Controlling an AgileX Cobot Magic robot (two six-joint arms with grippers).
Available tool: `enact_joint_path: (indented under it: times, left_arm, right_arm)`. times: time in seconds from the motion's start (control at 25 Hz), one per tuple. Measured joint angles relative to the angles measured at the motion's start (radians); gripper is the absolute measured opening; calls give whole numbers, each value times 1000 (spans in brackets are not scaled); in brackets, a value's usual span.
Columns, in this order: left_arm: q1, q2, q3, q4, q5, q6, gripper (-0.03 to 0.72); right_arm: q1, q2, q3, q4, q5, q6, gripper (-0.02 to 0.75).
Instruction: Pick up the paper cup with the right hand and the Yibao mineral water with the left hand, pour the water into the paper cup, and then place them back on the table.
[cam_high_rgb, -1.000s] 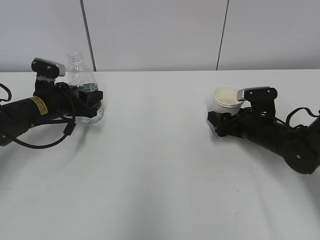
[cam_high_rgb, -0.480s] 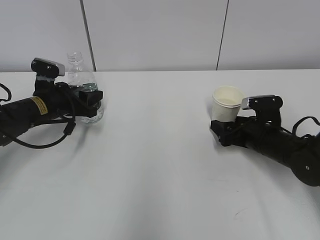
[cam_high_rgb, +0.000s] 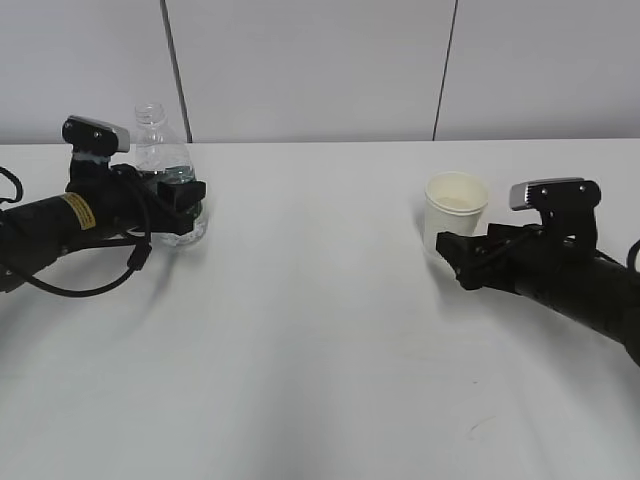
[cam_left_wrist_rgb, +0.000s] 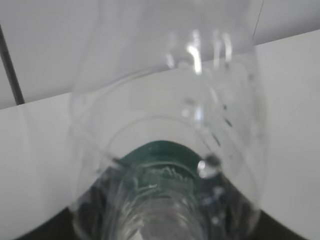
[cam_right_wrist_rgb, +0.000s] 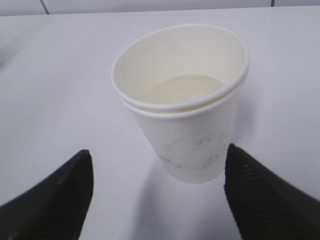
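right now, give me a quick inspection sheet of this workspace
surface: white table, bare in the middle
job's things: paper cup upright, free; Yibao mineral water upright, uncapped
clutter: nothing seen
grippers: left hand closed around the bottle; right hand with jaws open, just short of the cup, not touching
cables: black loop by the left arm
surroundings: pale panelled wall

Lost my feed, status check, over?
Left gripper on bottle. Right gripper open, fingers clear of paper cup. Nothing in the way.
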Motion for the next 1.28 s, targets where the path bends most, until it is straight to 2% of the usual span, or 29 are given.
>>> enact_joint_path:
  times: [0.44, 0.72, 1.28]
  left_arm:
    - [0, 0, 0, -1, 0, 0, 325]
    - [0, 0, -1, -2, -45, 0, 465]
    - [0, -93, 32, -7, -57, 0, 481]
  right_arm:
    - [0, -258, 210, 14, 0, -2, 609]
    - [0, -343, 215, 23, 58, -9, 596]
    - [0, -497, 218, 23, 162, -9, 596]
